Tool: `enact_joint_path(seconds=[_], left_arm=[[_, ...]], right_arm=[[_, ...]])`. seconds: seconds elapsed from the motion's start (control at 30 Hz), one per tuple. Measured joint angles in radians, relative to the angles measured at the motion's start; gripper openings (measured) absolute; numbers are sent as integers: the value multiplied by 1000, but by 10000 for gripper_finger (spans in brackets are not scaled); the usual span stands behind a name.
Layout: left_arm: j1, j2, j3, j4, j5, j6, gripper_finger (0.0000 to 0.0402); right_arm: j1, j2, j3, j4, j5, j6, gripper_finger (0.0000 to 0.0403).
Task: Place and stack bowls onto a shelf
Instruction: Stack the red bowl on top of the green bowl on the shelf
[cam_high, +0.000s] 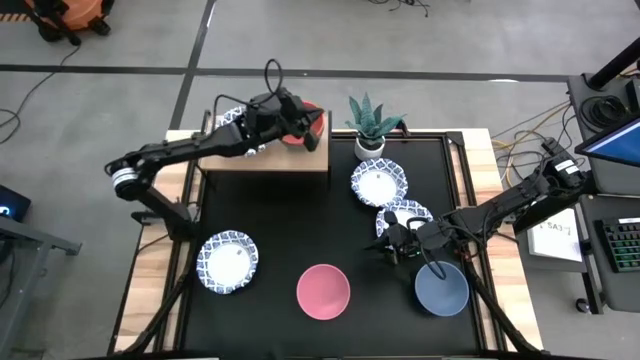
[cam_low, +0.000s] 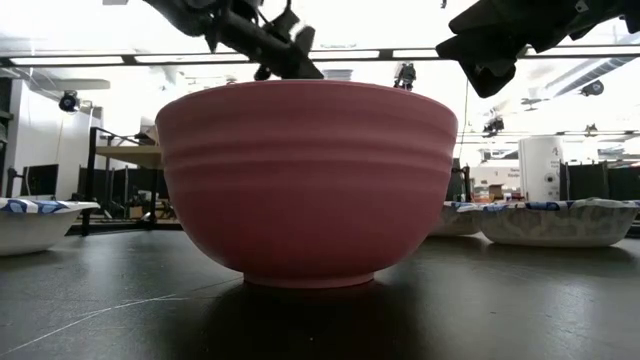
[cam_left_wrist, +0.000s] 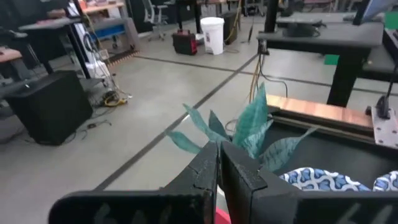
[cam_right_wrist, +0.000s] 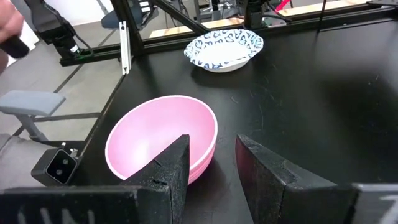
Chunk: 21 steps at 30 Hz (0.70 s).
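Observation:
My left gripper (cam_high: 297, 122) is over the right end of the light-wood shelf (cam_high: 262, 158), shut on nothing, above the red bowl (cam_high: 310, 128). A patterned bowl (cam_high: 231, 118) sits at the shelf's left end, partly behind the arm. My right gripper (cam_right_wrist: 221, 165) is open and hangs above the table just right of the pink bowl (cam_right_wrist: 160, 140), touching nothing. On the table stand the pink bowl (cam_high: 323, 291), the grey-blue bowl (cam_high: 441, 288) and three patterned bowls (cam_high: 379, 182), (cam_high: 405, 216), (cam_high: 228, 262). The green bowl is out of view. My left gripper's two fingers are closed together above the red bowl; only a red sliver shows below them. The fingers come from the table's left, slanting down. Whether the bowl rests on the shelf or is lifted, I cannot tell.
A potted plant (cam_high: 372, 125) stands just right of the shelf, close to the left gripper. The pink bowl (cam_low: 305, 180) fills the low view. The black tabletop (cam_high: 290, 215) has bare room in its middle.

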Motion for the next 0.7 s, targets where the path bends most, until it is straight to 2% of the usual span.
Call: enact_joint_path(seconds=[0.2, 0.7], left_arm=[[-1, 60, -1, 53, 1, -7, 1], [-1, 93, -1, -13, 0, -23, 1]], right_arm=[[0, 0, 0, -2, 0, -5, 118], [0, 0, 0, -2, 0, -7, 118]])
